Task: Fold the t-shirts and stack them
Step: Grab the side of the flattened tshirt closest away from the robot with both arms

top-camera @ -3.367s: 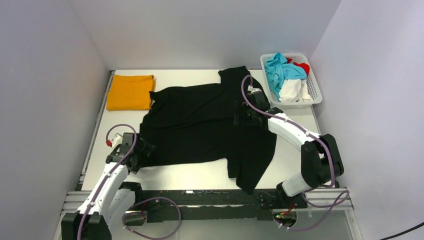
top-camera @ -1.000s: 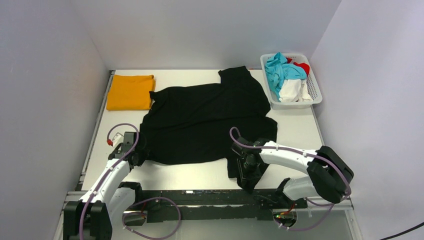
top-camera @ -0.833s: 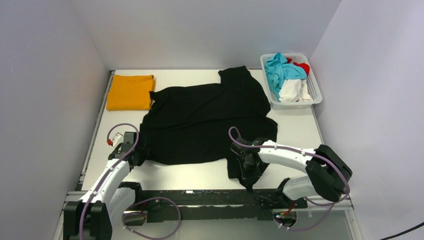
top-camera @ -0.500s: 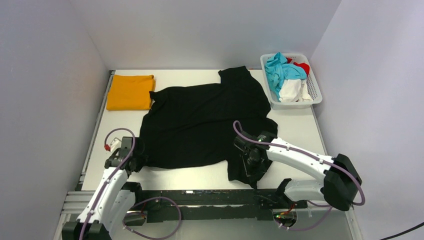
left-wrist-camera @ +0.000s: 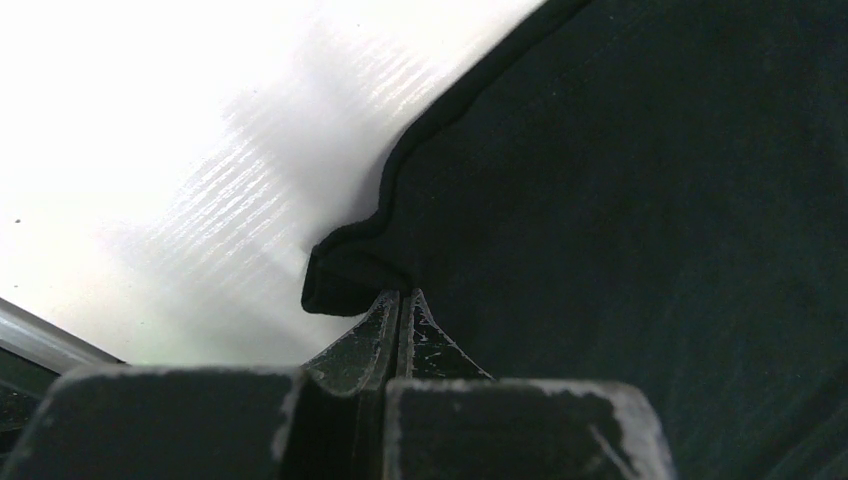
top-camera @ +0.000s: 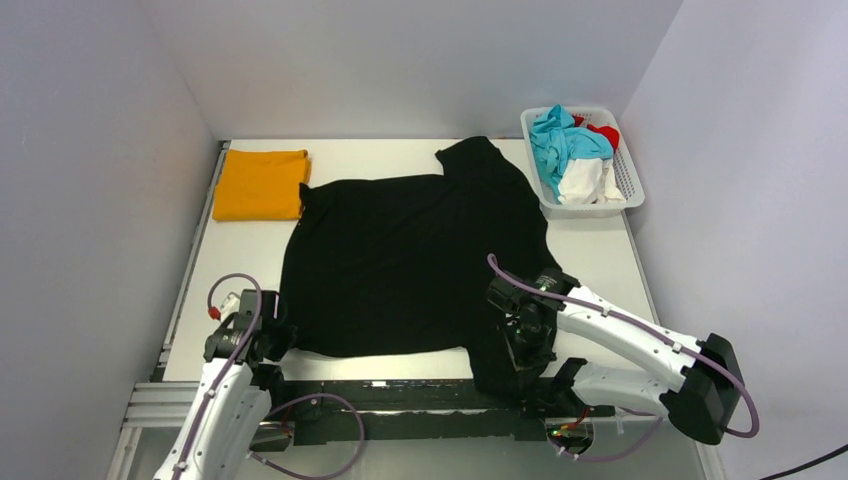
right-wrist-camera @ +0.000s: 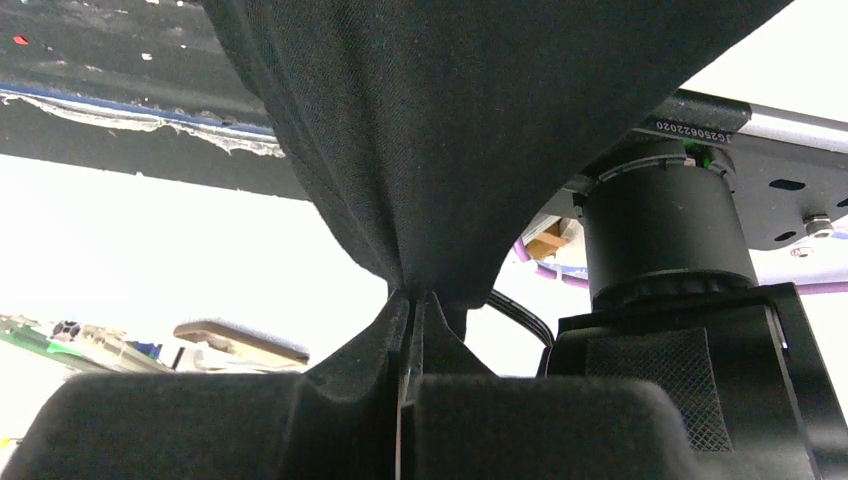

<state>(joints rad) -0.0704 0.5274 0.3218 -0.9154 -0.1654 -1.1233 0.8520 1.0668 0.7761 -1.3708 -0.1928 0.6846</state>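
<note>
A large black t-shirt (top-camera: 410, 260) lies spread across the middle of the table. My left gripper (top-camera: 272, 338) is shut on the black t-shirt's near left corner, whose hem (left-wrist-camera: 345, 275) bunches at the closed tips (left-wrist-camera: 400, 300). My right gripper (top-camera: 520, 345) is shut on the black t-shirt's near right part, and that cloth (right-wrist-camera: 470, 140) hangs from its closed tips (right-wrist-camera: 415, 298) over the table's front edge. A folded orange-yellow t-shirt (top-camera: 260, 184) rests at the far left corner.
A white lattice basket (top-camera: 630, 185) at the far right holds teal, white and red clothes. Grey walls close in the table on three sides. A black rail (top-camera: 400, 405) runs along the near edge between the arm bases.
Both grippers have pulled the black t-shirt toward the near edge, flattening its bottom hem. The right gripper closed on the cloth and moved right and nearer. The left arm drew back.
</note>
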